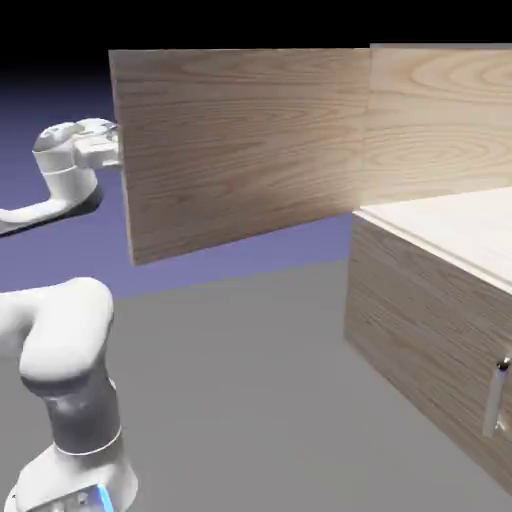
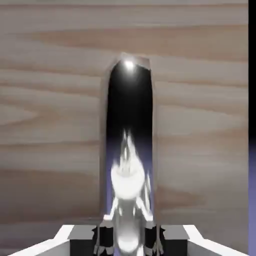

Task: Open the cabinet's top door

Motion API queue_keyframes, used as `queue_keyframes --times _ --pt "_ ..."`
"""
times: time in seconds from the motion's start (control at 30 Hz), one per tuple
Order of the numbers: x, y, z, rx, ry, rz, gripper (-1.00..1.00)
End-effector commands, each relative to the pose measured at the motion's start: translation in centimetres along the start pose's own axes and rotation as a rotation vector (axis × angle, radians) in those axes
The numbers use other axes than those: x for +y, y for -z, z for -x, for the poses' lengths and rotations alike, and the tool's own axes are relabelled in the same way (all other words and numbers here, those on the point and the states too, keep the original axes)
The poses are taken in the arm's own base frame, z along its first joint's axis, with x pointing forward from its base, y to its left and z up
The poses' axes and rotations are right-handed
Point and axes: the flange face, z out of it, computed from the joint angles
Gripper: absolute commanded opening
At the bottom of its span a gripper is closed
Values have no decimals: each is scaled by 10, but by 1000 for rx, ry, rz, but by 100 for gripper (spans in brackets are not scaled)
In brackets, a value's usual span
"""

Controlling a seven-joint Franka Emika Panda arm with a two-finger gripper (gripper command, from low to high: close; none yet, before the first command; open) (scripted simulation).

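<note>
Nearest, the claw (image 2: 128, 239) was clenched on the top door's silver handle (image 2: 129, 150), fingertips mostly hidden. Farther off, the top door (image 1: 240, 150) stood swung wide left of the cabinet (image 1: 430, 330), concealing its handle.

The arm (image 1: 62, 340) is showing smooth, glossy white rounded shells throughout. A darker grey cylindrical band (image 1: 85, 420) is separating the bulbous white elbow segment from the white casing below it. A small patch of blue light (image 1: 98, 497) is glowing on the lowest casing near the frame's bottom edge. The wrist and hand housing (image 1: 70, 150) is presenting as white with pale grey flat faces. In the hand view, the gripper (image 2: 128, 240) is showing dark grey finger blocks flanked by pale angled plates.
</note>
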Motion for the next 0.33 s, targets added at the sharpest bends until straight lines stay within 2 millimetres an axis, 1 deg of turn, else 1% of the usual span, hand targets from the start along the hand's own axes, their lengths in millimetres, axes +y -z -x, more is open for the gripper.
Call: queue_keyframes --times 0.0,0.17,0.3 --pt "-2 9 2 14 0 13 -100" --pt "-12 51 13 73 0 73 -100" --pt "-22 81 22 117 0 116 -100"
